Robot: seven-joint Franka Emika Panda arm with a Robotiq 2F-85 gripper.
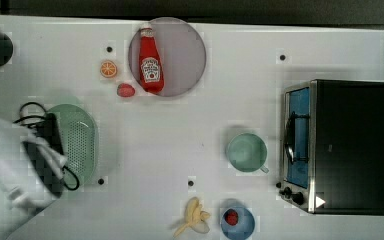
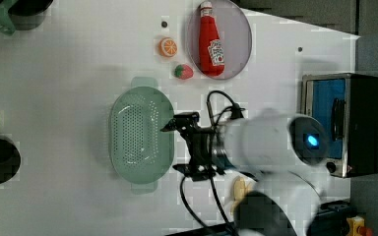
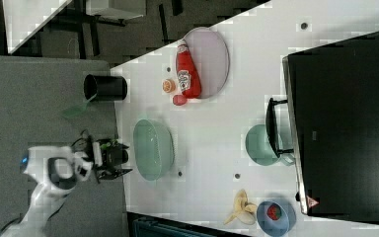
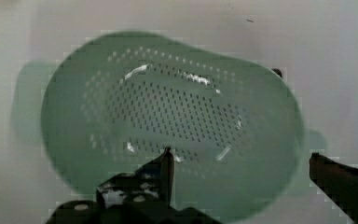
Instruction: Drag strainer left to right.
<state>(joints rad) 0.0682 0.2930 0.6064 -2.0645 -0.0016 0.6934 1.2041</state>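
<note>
The strainer [image 1: 77, 142] sits on the white surface [image 1: 180, 145] at the top view's left, well apart from the cup [image 1: 246, 152] and the toaster oven [image 1: 337, 145]. The gripper [image 2: 173, 146] hangs above the strainer's near rim, its fingers [image 4: 165, 170] spread wide apart and holding nothing. A ketchup bottle [image 1: 150, 62] lies on a plate [image 1: 185, 55].

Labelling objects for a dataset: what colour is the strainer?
Pale mint green, dotted with rows of tiny holes; the strainer shows best in the wrist view.

A white table [image 3: 217, 123] stands over grey floor [image 3: 39, 89], with dark furniture legs [image 3: 94, 29] beyond.
</note>
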